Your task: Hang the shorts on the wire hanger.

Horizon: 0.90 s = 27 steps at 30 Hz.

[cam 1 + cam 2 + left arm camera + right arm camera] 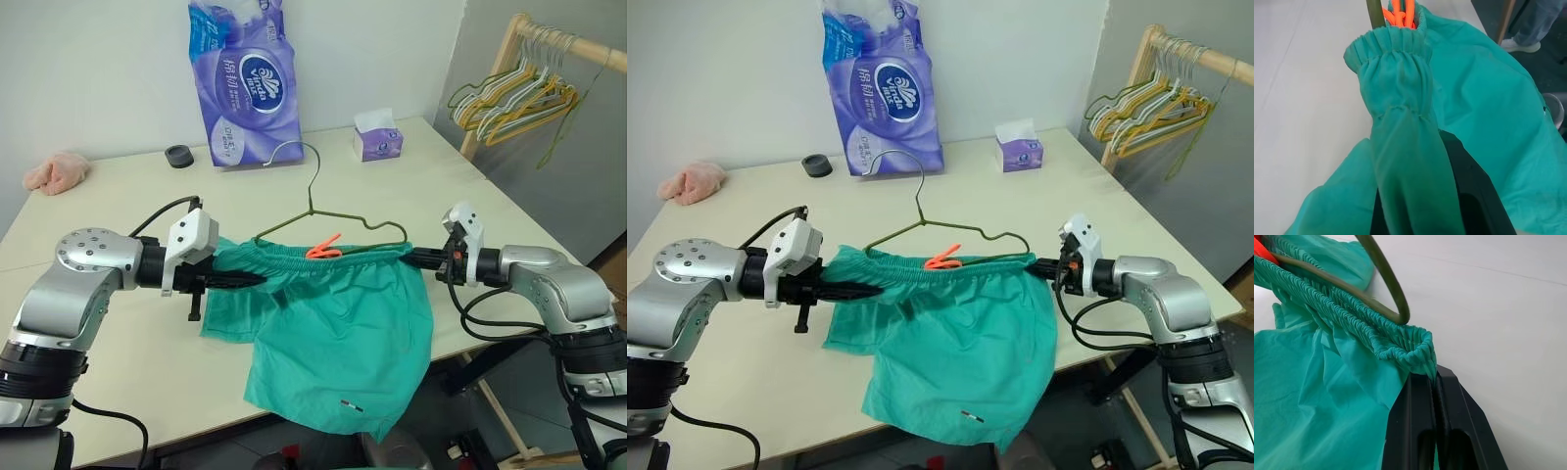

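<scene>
Teal-green soft fabric shorts (338,333) hang between my two pincers, legs draping off the front edge of the cream table (460,186). My left pincer (257,280) is clamped on one end of the gathered elastic waistband, my right pincer (1434,382) pinched shut on the other, band stretched taut. Thin olive-green wire hanger (323,211) sits with its lower part inside the waistband, its rounded shoulder touching the band by my right pincer, orange drawstring (323,249) at mid-band. Judging by this: shorts are gripped and spread; the wire's lower part is inside the waistband, but hanging looks unfinished. Fabric is limp and ruched, wire is stiff and slick.
</scene>
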### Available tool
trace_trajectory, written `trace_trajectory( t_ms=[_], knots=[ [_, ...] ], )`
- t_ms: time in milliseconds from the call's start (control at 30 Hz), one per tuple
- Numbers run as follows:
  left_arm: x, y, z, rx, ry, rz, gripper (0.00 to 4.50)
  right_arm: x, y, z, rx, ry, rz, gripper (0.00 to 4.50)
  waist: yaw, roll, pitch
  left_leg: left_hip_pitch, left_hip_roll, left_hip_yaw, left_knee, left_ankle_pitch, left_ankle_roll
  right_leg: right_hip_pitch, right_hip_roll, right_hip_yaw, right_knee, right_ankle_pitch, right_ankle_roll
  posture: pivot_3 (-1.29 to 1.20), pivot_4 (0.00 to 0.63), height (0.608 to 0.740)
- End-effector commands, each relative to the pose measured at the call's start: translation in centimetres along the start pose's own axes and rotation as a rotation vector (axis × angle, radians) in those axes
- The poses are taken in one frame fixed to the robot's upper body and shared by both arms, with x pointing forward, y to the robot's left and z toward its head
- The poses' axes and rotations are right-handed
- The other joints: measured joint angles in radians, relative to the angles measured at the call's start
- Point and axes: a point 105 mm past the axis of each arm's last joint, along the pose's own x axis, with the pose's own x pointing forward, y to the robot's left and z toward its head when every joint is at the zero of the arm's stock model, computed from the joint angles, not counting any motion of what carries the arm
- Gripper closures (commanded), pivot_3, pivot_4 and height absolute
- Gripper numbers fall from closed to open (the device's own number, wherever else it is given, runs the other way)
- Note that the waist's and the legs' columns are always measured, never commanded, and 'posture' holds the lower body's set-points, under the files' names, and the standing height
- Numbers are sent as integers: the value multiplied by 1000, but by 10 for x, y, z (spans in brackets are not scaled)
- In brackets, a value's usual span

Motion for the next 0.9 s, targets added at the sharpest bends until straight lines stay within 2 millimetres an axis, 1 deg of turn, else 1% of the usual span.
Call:
trace_trajectory(
  t_ms=[33,100,333,433,500,633,700,900],
  knots=[
    [-16,6,7,14,6,50,4417,-14,-18,-3,25,10,-97,4500,0,0,0,0,0,0,0,0,0,0,0,0,0,0,0,-304,40,740],
    [-16,4,8,0,-4,43,4417,-14,-18,-4,24,13,-96,4500,0,0,0,0,0,0,0,0,0,0,0,0,0,0,0,-304,40,740],
    [-18,-2,-1,18,60,11,4417,-16,-19,-1,22,8,-98,4500,0,0,0,0,0,0,0,0,0,0,0,0,0,0,0,-303,40,740],
    [-19,0,-9,40,111,24,4418,-18,-18,1,12,5,-92,4500,1,0,0,0,0,0,0,0,0,0,0,0,0,0,0,-304,40,740],
    [-20,3,-11,38,116,38,4418,-18,-15,3,1,6,-81,4500,1,0,0,0,0,0,0,0,0,0,0,0,0,0,0,-306,40,740],
    [-22,8,-20,53,170,69,4418,-20,-8,7,-54,21,-54,4500,1,0,0,0,0,0,0,0,0,0,0,0,0,0,0,-307,42,740],
    [-22,9,-24,60,192,73,4418,-20,-4,13,-88,25,-41,4500,0,0,0,0,0,0,0,0,0,0,0,0,0,0,0,-310,44,740],
    [-21,10,-35,98,265,70,4421,-14,10,29,-226,54,12,4500,-1,1,1,0,0,1,-1,0,0,-1,0,1,0,0,0,-316,46,740]
  ],
)
